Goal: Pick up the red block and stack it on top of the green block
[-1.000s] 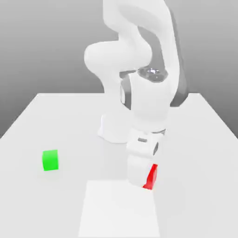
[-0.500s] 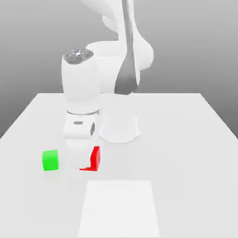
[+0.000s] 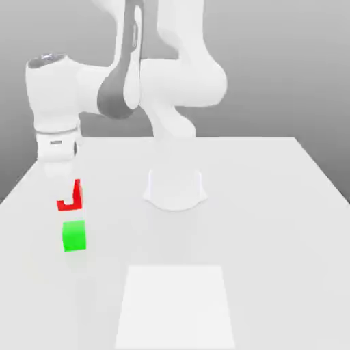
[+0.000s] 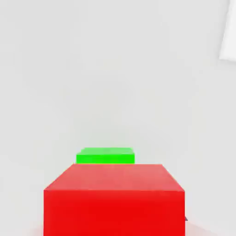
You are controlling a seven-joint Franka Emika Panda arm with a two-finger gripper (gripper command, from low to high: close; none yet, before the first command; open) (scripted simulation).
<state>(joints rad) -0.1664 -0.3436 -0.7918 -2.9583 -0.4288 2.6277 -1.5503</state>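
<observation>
We judged the red block (image 3: 71, 197), pinched in the jaws just above the green block (image 3: 74, 236) near the bench's (image 3: 260, 205) edge, a light, rigid, smooth-faced cube best gripped squarely on opposite flat sides.

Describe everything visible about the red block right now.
The red block is a small bright red cube with plain, smooth, unmarked faces. It is lifted off the white table, carried in the shut end effector, whose white fingers hide part of it in the exterior view. It hangs just above the green block, with a gap between them. In the hand view it looks level, with the green cube partly visible past its edge.
</observation>
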